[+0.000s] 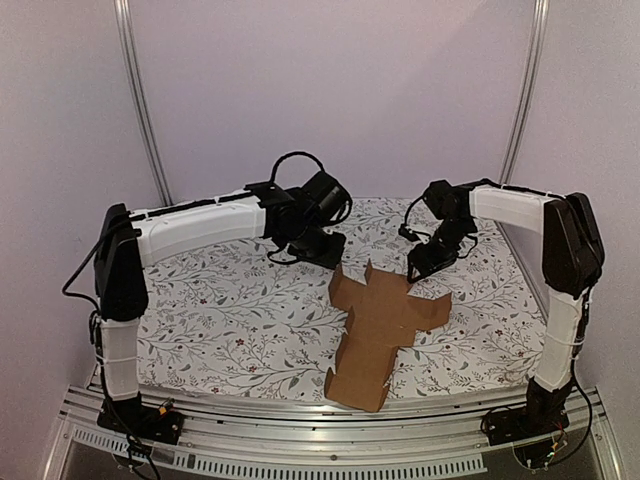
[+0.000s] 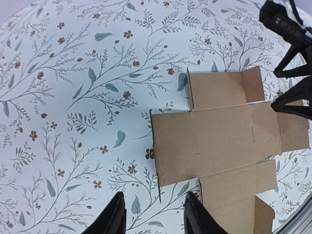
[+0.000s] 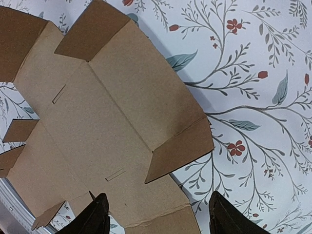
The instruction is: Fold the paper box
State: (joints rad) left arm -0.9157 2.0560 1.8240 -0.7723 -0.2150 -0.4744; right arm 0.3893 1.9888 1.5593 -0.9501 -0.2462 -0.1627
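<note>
The paper box (image 1: 380, 325) is a flat brown cross-shaped cardboard sheet lying on the floral cloth, its near end reaching the table's front edge. It also shows in the left wrist view (image 2: 224, 146) and the right wrist view (image 3: 97, 131), where two small flaps stand a little raised. My left gripper (image 1: 318, 247) hovers open and empty just left of the sheet's far end (image 2: 155, 214). My right gripper (image 1: 428, 260) hovers open and empty over the sheet's far right flap (image 3: 156, 214).
The floral tablecloth (image 1: 230, 300) covers the table. An aluminium rail (image 1: 300, 415) runs along the front edge under the sheet's near end. White walls and two metal posts (image 1: 140, 100) close the back. The right gripper shows in the left wrist view (image 2: 292, 53).
</note>
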